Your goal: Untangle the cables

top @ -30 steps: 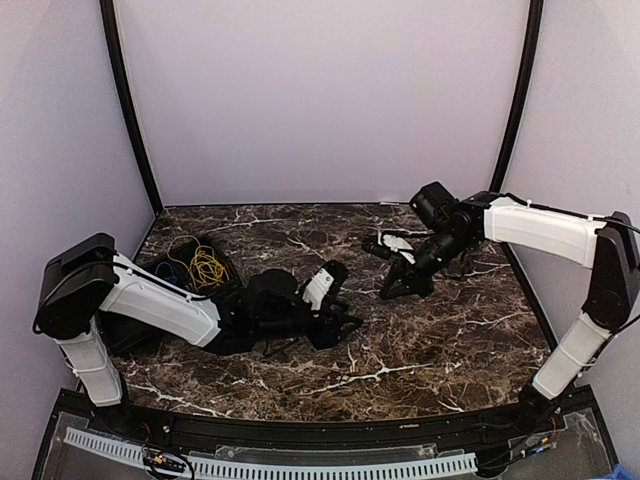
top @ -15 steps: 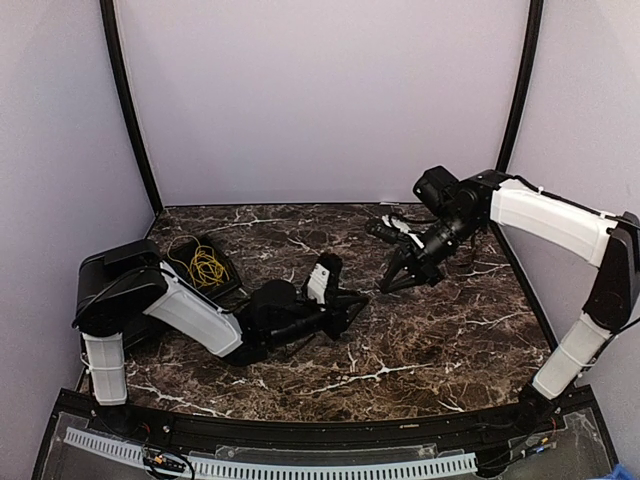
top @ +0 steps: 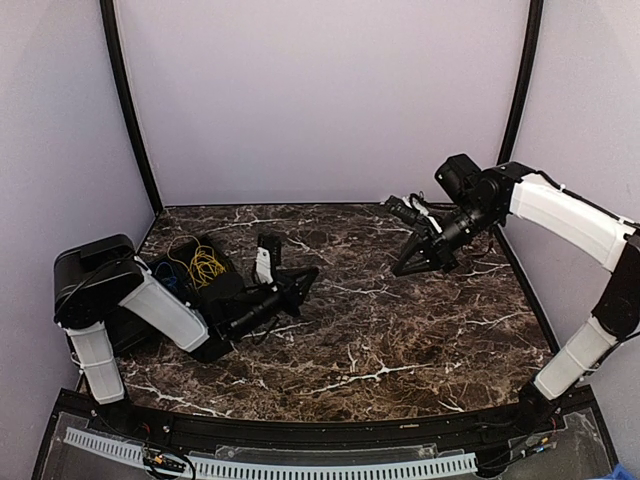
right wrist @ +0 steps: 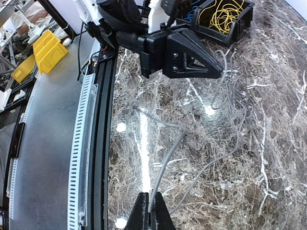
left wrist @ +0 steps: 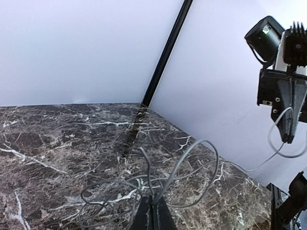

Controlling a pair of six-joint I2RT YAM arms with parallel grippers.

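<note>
Left rear of the marble table [top: 420,340]: a black bin [top: 228,290] holds yellow cables [top: 207,266] in a loose tangle, with blue cables [right wrist: 193,6] beside them. Just right of the bin, my left gripper [top: 308,272] is pinched fully closed on a thin grey cable [right wrist: 169,158]. The cable lies in slack loops there. Its long run heads right and upward to my raised right gripper [top: 401,270], likewise clamped on it.
</note>
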